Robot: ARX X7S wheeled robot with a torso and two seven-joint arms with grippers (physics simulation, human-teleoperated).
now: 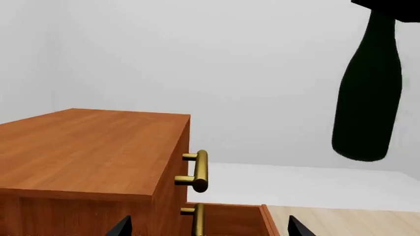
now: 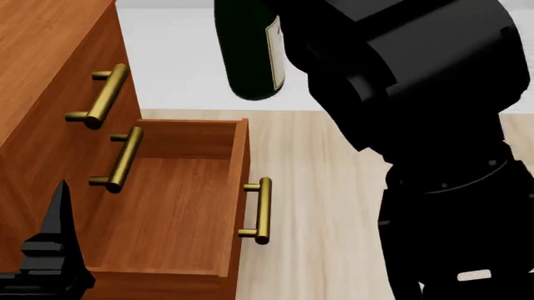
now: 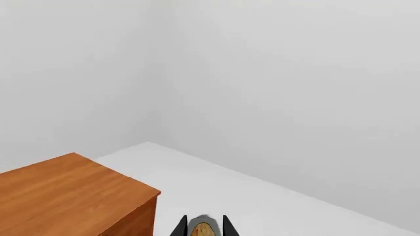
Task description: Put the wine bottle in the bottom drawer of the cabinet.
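Observation:
The dark green wine bottle (image 2: 247,50) hangs upright in the air above and behind the far end of the open bottom drawer (image 2: 167,206). Its white label faces my right arm. My right gripper (image 3: 203,227) is shut on the bottle's tan cork top (image 3: 202,230). The bottle also shows in the left wrist view (image 1: 367,98), held from above. The drawer is pulled out of the reddish-brown cabinet (image 2: 42,75) and its wood floor is bare. My left gripper (image 1: 208,228) is open and empty, beside the cabinet front near the brass handles; one of its fingers (image 2: 59,212) shows at the lower left.
Brass bar handles (image 2: 104,97) stick out of the upper drawer fronts, and the open drawer's handle (image 2: 262,209) points to the right. My black right arm (image 2: 417,94) fills the right of the head view. Pale wood floor (image 2: 317,187) lies beside the drawer.

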